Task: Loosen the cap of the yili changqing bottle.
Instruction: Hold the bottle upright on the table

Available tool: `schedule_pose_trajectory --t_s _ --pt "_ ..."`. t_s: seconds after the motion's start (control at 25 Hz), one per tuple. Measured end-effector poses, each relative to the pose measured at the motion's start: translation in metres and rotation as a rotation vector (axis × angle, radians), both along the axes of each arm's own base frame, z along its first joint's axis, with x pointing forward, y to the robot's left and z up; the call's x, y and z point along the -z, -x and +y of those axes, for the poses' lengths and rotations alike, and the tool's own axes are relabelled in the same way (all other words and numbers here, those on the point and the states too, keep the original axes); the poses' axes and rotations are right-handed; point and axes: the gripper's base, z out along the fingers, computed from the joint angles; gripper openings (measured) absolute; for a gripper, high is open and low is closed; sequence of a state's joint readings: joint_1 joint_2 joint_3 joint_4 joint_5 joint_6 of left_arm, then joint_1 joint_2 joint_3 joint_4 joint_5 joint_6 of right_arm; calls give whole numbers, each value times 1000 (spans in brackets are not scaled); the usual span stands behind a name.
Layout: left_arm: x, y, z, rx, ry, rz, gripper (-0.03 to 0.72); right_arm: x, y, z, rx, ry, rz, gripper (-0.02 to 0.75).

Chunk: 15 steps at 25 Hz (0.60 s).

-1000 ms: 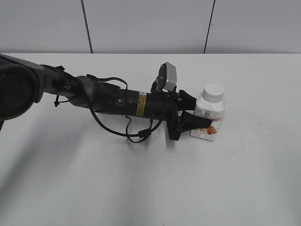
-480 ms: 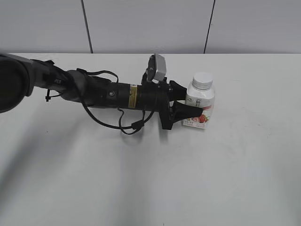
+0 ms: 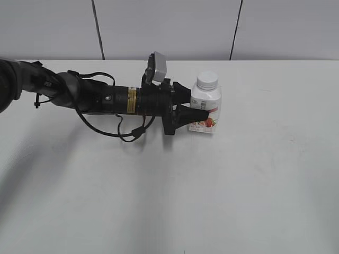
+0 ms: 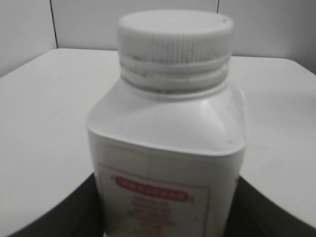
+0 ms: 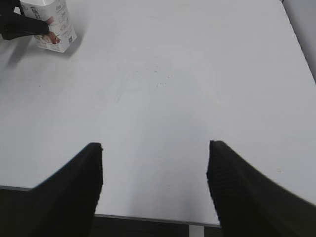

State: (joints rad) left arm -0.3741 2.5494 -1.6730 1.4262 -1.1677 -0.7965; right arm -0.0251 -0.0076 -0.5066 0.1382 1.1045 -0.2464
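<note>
The yili changqing bottle (image 3: 206,108) is held upright just above the white table, white with a pink-red strawberry label. Its ribbed white cap (image 3: 207,80) is on the neck. My left gripper (image 3: 197,109) reaches in from the left and is shut on the bottle's body, one finger on each side. In the left wrist view the bottle (image 4: 168,148) fills the frame with the cap (image 4: 175,37) on top and dark fingers (image 4: 59,212) at both lower corners. My right gripper (image 5: 155,158) is open and empty above the table's near edge; the bottle (image 5: 52,24) shows far off at top left.
The white table (image 3: 238,185) ends at a grey panelled wall (image 3: 169,29) behind. The left arm (image 3: 95,98) and its looped cable (image 3: 130,135) lie across the left half. The table's front edge (image 5: 148,218) shows in the right wrist view.
My left gripper has lifted the held bottle a little and carried it to the left and farther back across the table over both steps. The bottle stays upright with the cap on.
</note>
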Motion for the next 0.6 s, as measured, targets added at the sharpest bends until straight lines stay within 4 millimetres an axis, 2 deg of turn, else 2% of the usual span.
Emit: schedule_pose_trajectory --t_s 0.6 --pt "11 -14 49 -39 -72 25 401 0 0 0 0 0 0 527"
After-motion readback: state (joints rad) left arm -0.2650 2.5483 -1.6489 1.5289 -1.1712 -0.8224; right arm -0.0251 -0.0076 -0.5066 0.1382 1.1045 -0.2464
